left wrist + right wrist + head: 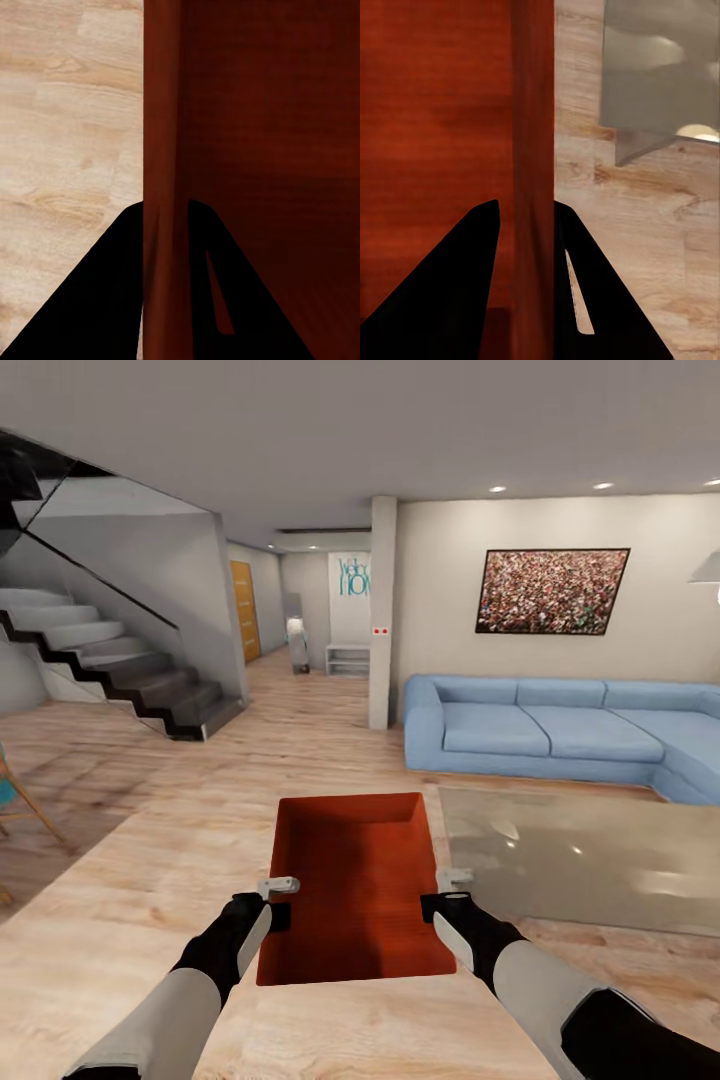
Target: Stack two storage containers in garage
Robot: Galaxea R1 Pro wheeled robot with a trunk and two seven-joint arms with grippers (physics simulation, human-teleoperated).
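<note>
While carried between both arms over plank floor [150, 880], bin [355, 880] hangs only by its thin side walls — left gripper [268, 900] and right gripper [448, 892] each pinching one, so liable to tilt or slip out on a turn. Smooth red-orange, low-walled, flat-bottomed; beyond, glossy table [590, 860], blue sofa [540, 730] — collision risks.
</note>
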